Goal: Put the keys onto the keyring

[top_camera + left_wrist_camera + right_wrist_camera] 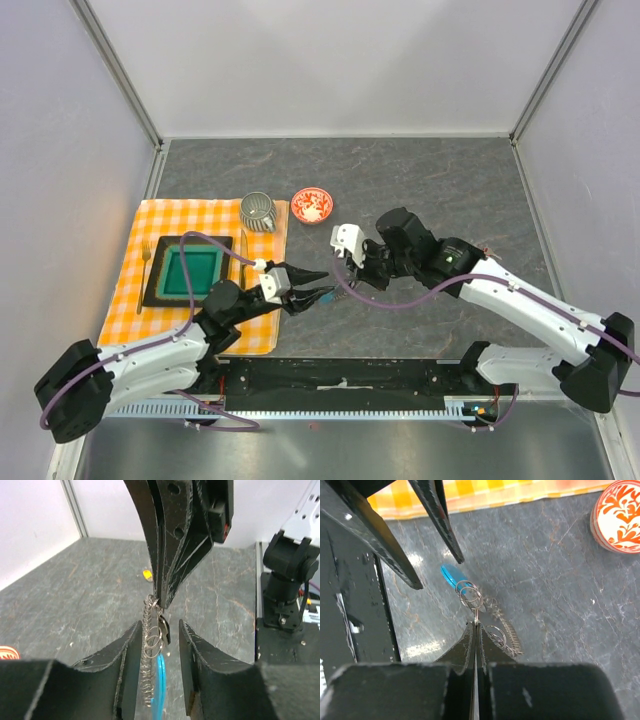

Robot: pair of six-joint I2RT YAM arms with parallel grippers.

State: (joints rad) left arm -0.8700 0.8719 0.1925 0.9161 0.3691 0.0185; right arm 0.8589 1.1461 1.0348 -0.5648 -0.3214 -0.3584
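Here, grey tabletop [450, 170], pale walls [330, 60]; right end effector [475, 626] tight on keyring [509, 631], left [160, 626] agape.

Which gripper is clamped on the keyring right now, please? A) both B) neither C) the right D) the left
C: the right gripper has its jaws shut on the keyring, while the left gripper has its jaws open just short of it.

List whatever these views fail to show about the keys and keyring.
- Top view: keyring too small; its rings unreadable.
- Left wrist view: yellow key is a distant blurred speck; shape unclear.
- Left wrist view: dark piece on the ring is blurred; key or not, cannot tell.
- Red key: in no view.
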